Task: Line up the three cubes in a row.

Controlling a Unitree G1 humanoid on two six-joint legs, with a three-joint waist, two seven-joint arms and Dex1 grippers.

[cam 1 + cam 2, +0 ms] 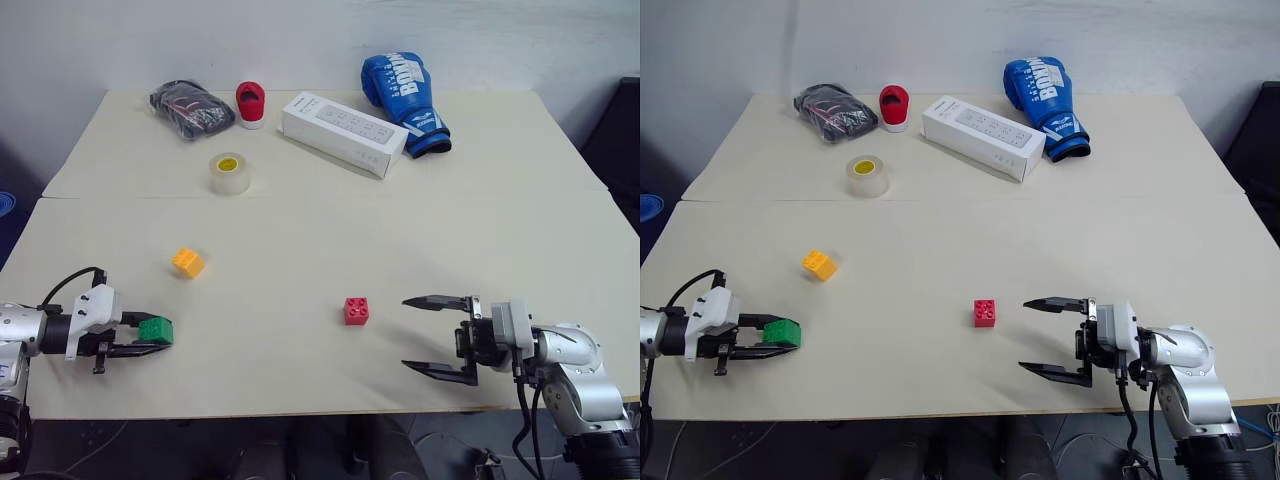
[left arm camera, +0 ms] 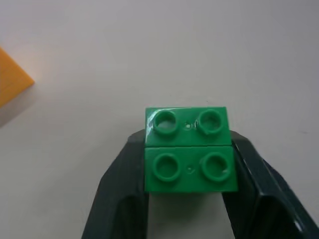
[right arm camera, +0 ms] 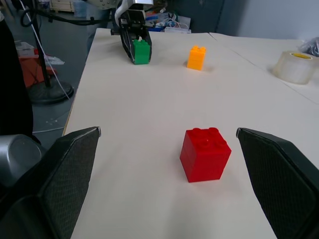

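While clamped in left fingers (image 2: 124, 199), green cube (image 2: 188, 154) (4 studs, wrist view); right fingers (image 3: 279, 169) spread.

Even, bright overhead light falls on the pale surface (image 1: 300, 240), and shadows under the things are soft and short. Small glare spots shine on the green cube (image 2: 189, 154), whose close view is slightly soft.

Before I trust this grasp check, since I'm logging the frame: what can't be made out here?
- Green studded plastic cube: left wrist view, lower faces hidden by the left gripper, shut on it.
- Orange-yellow studded plastic cube: same view, cut off by the edge.
- Black bundle: left eye view, too small to identify.
- Red studded plastic cube: right wrist view, far sides hidden by itself.
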